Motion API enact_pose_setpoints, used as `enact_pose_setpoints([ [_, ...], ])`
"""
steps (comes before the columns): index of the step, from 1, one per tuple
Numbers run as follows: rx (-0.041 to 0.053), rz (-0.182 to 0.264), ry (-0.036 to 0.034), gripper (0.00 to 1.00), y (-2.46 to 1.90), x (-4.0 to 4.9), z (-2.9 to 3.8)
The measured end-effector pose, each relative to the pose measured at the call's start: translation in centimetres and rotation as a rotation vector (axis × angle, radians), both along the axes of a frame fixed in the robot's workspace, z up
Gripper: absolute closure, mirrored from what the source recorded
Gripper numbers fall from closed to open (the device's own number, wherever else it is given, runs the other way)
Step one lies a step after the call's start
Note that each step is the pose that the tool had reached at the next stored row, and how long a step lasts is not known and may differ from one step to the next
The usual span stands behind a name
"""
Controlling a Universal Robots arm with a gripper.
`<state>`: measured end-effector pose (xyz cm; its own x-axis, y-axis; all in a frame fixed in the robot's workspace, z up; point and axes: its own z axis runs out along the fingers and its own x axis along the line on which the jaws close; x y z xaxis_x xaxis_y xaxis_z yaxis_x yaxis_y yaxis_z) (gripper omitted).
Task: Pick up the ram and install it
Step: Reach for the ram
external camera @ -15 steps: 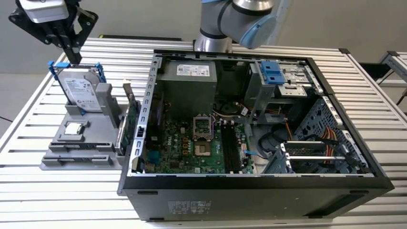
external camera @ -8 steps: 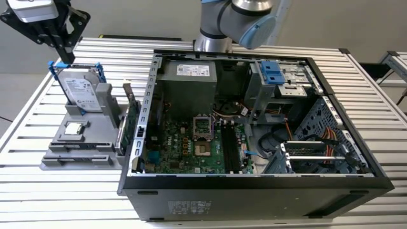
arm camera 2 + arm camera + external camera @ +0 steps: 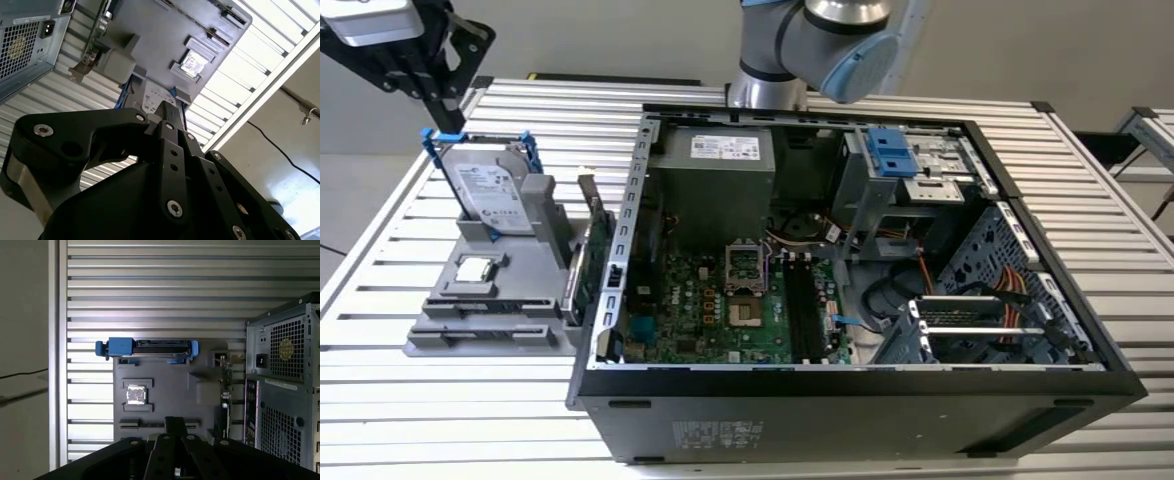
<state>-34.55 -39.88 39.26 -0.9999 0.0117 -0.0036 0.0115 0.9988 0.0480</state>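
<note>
Progress is at the very beginning, as far as you can judge. Your claw [image 3: 447, 95] hangs above the middle of the tray [image 3: 507, 300], on the near side of the hard drive [image 3: 491, 195]. That is at the exterior view's left, well apart from the case [image 3: 854, 385]. In both wrist views the claw looks narrow, with its two tips pressed together and nothing showing between them.

You can take the ram [image 3: 132, 424] to be the dark narrow strip in the first wrist view. It sits in a slot of the tray, on the side of the chip [image 3: 478, 268] that is away from the hard drive. Its middle is hidden behind the claw. So the ram is not picked up yet, and both the picking and the installing remain. The long dark slots [image 3: 803, 310] on the board inside the case look empty, but you cannot be fully sure of this.

Now the containers. The tray holds the hard drive, which stands upright in a blue frame at the far end. The small silver chip lies in the middle and the ram strip is nearer. The green card [image 3: 594, 262] stands upright along the tray's right edge, just beside the case wall. The case lies open on the table [image 3: 400, 400]. Inside it you see the green board, a gray box at the far side, and cables at the exterior view's right.
</note>
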Motion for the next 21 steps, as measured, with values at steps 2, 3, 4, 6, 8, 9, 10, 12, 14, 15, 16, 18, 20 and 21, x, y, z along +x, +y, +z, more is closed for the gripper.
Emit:
enact_pose_setpoints([
  [2,-0.0001,0.000,0.0001,1.00,0.00,-0.01,0.00],
  [3,0.0000,0.000,0.0000,1.00,0.00,-0.02,0.00],
  [4,0.0000,0.000,0.0000,1.00,0.00,-0.03,0.00],
  [6,0.0000,0.000,0.0000,1.00,-0.07,-0.04,0.00],
  [8,0.0000,0.000,0.0001,1.00,-0.25,-0.03,0.00],
  [9,-0.0001,0.000,0.0002,1.00,-0.37,-0.03,0.00],
  [10,-0.0001,0.000,0.0002,1.00,-0.50,-0.03,0.00],
  [12,-0.0001,0.000,0.0004,1.00,-0.75,-0.03,0.00],
  [14,0.0000,-0.001,0.0009,1.00,-1.02,-0.03,0.00],
  [15,0.0000,-0.001,0.0011,1.00,-1.15,-0.03,0.00],
  [16,-0.0001,-0.002,0.0013,1.00,-1.27,-0.03,0.00],
  [18,0.0000,-0.002,0.0017,1.00,-1.50,-0.03,0.00],
  [20,0.0000,-0.003,0.0020,1.00,-1.74,-0.03,0.00],
  [21,0.0000,-0.004,0.0021,1.00,-1.86,-0.03,0.00],
])
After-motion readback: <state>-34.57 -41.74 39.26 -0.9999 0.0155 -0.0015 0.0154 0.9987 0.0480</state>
